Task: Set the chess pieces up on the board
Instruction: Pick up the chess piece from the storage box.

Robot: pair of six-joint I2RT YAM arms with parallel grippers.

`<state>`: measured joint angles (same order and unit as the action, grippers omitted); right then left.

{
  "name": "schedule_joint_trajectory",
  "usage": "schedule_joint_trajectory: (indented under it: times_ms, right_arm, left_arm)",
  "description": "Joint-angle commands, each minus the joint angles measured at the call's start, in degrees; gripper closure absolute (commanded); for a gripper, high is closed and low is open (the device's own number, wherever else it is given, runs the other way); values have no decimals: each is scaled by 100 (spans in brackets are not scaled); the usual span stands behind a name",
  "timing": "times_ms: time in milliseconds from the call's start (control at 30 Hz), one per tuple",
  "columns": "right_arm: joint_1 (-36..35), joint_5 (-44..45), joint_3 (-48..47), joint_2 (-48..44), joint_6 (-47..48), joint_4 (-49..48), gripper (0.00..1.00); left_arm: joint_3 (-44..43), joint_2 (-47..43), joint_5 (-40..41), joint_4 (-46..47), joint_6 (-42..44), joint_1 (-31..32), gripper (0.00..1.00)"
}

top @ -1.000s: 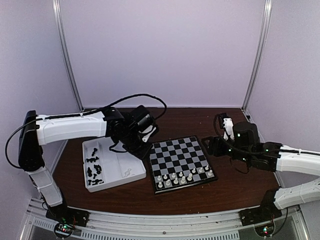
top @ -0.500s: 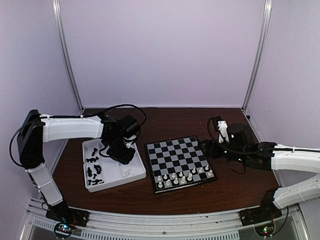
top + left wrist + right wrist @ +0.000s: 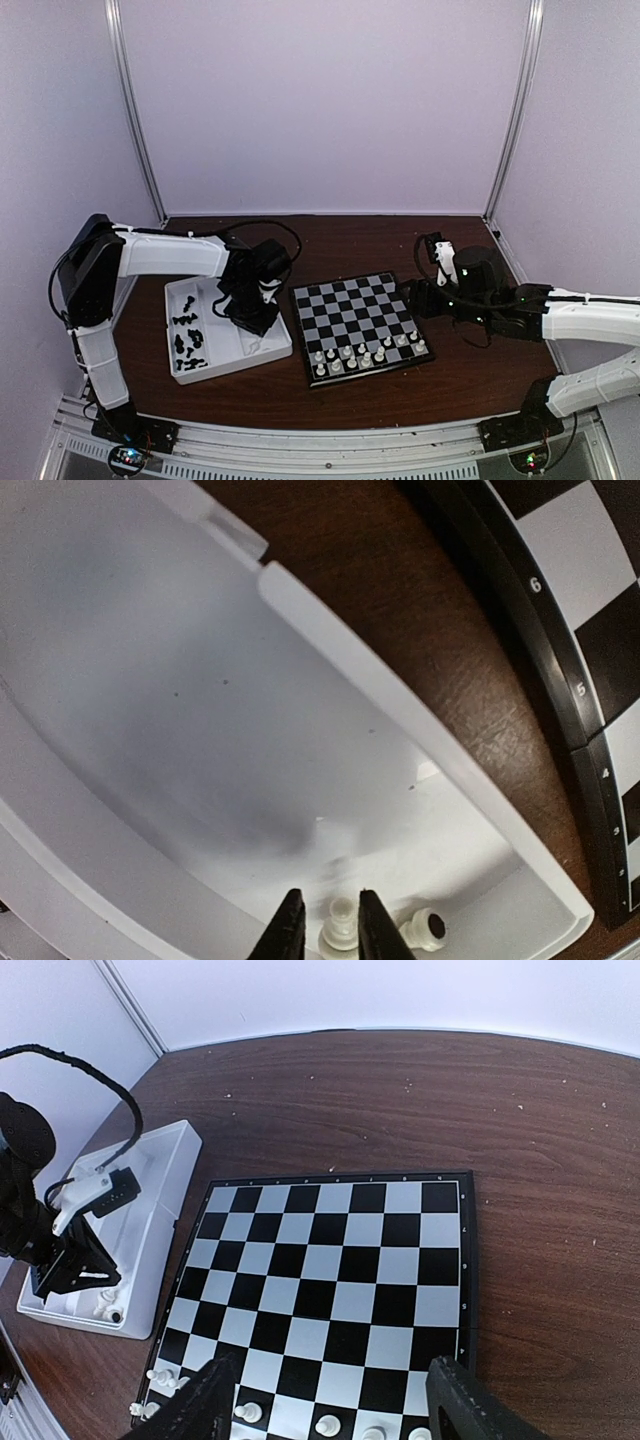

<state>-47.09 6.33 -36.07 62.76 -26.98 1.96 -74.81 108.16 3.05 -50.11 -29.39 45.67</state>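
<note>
The board (image 3: pixel 355 300) lies mid-table, with several white chess pieces (image 3: pixel 365 352) on its near rows. Left of it is a white tray (image 3: pixel 232 364) with several black pieces (image 3: pixel 190 340) in its left compartment. My left gripper (image 3: pixel 252 315) reaches down into the tray's right compartment. In the left wrist view its jaws (image 3: pixel 328 905) stand narrowly apart astride an upright white piece (image 3: pixel 340 932), with a slit showing on the left. Another white piece (image 3: pixel 425 930) lies beside it. My right gripper (image 3: pixel 330 1380) hangs wide open and empty over the board's (image 3: pixel 340 1260) near right part.
The tray's raised wall (image 3: pixel 350 650) runs between the left gripper and the board's black rim (image 3: pixel 545 630). Bare brown tabletop (image 3: pixel 400 240) lies behind the board. The right arm (image 3: pixel 560 320) stretches along the table's right side. Purple walls close the cell.
The left arm has swung from the board's left edge back to the tray and dropped into its right compartment. The right arm shifted slightly left, then held still.
</note>
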Motion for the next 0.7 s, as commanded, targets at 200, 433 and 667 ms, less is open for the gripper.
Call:
schedule_joint_trajectory:
  times_ms: [200,433,667]
  right_arm:
    - [42,2,-92,-1,-9,-31,31]
    - [44,-2,-49,-32,-40,-64,32]
    - [42,-31,-59,-25,-53,-70,31]
  left_arm:
    - [-239,171,-305,-91,69,-41,77]
    - [-181,183,-136,-245,21,-41,76]
    - [-192,233,-56,-264,12,-41,81]
